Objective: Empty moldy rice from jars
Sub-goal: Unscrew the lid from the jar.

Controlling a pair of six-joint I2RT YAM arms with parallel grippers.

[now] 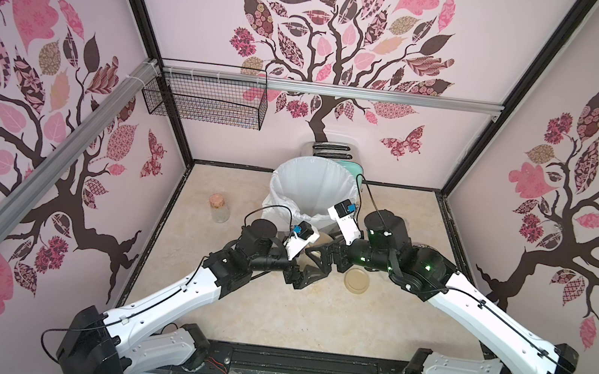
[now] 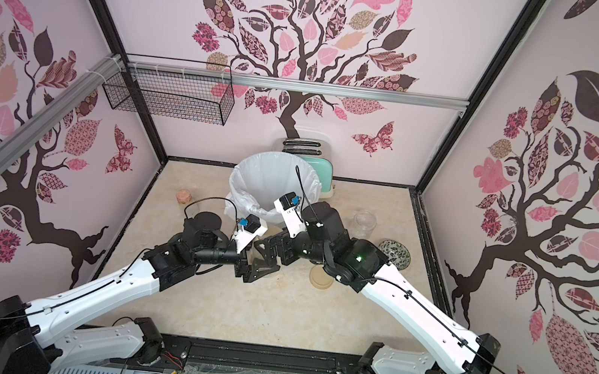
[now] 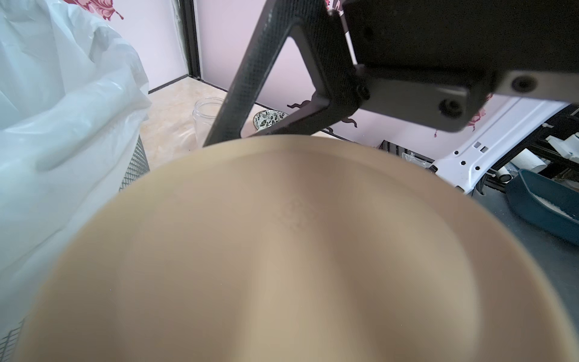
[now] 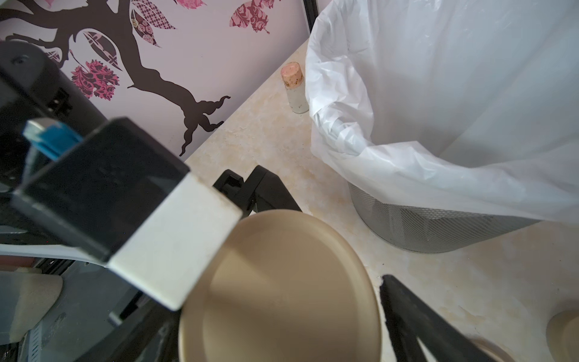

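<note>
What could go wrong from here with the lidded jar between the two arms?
The right fingers stand open around the jar's lid; closing off-centre, they might slip. The left wrist camera hangs close over that lid, so the arms could collide. The loose lid lies close by the right arm and might get knocked.

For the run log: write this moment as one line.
right end effector: open around beige-lidded clear glass jar | left end effector: at jar, grip unclear | white-bagged mesh bin: beyond jar
</note>
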